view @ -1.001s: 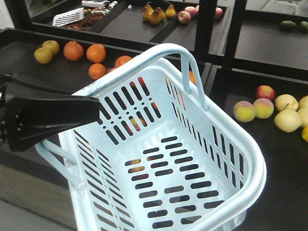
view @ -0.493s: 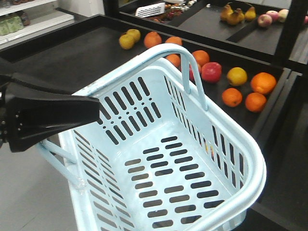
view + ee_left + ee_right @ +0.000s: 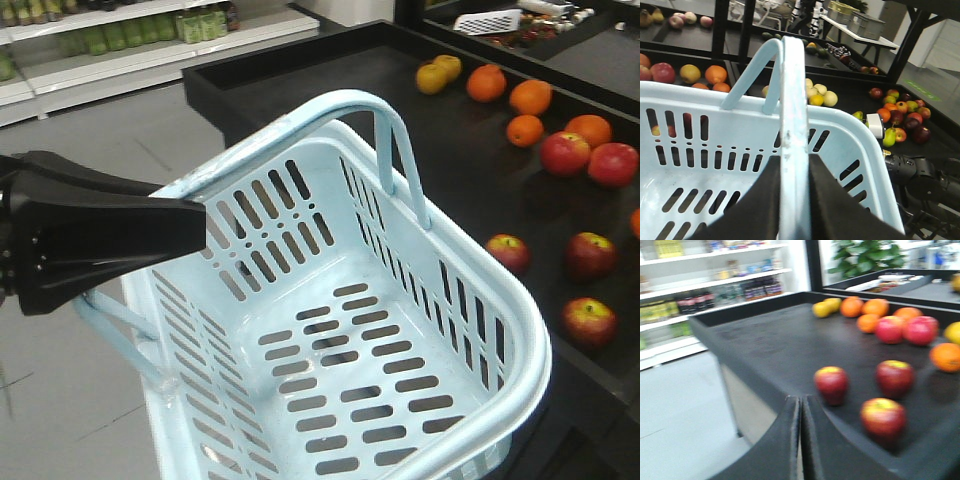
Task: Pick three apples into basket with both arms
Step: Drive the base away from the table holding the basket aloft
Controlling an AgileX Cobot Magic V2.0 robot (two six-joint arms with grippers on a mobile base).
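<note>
Basket [image 3: 533, 335] near apples [image 3: 590, 255]; bottle labels [image 3: 695, 302] blurred, perhaps drinks

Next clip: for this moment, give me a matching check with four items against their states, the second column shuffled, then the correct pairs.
Column one:
1. basket
2. left hand
3. right hand
4. apples

Column two:
A. lying on the black display table
B. shut, nothing between its fingers
C. nothing inside it
D. shut on the basket

Pairs: 1-C, 2-D, 3-B, 4-A
</note>
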